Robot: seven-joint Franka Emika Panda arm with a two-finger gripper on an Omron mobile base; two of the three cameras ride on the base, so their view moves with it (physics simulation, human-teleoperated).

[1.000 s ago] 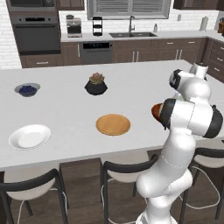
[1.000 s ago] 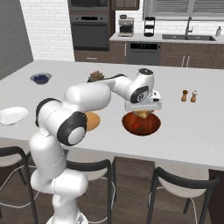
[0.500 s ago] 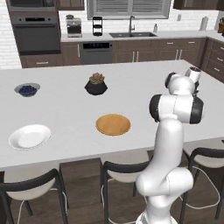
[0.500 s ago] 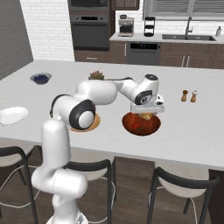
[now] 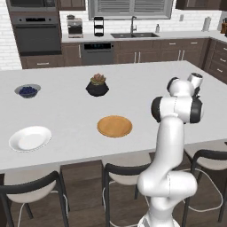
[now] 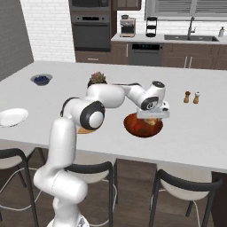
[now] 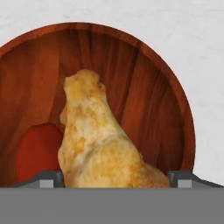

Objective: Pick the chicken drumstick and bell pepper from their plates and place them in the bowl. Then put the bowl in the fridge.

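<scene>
The reddish-brown bowl (image 6: 133, 126) stands on the island's near side. In the hand view my gripper holds the golden drumstick (image 7: 96, 140) over the bowl, and the red bell pepper (image 7: 37, 151) is in the bowl. My gripper (image 6: 152, 118) hangs just over the bowl. In the hand view the gripper (image 7: 116, 178) is closed, its fingertips (image 7: 48, 178) gripping either side of the drumstick's near end. The white plate (image 5: 30, 138) and the wooden plate (image 5: 115, 126) lie bare to the left. My arm hides the bowl in the left base view. The fridge is out of view.
A black plant pot (image 5: 97, 85) and a small bowl of dark berries (image 5: 27, 91) stand farther back on the island. Salt and pepper shakers (image 6: 191, 96) are right of the bowl. Stools line the island's near edge. Cabinets, oven and sink run along the back wall.
The hand has shifted a little right and lower over the bowl while the arm's upper links swung round. The jaws stay closed on the drumstick. Plates and bowl have not moved.
</scene>
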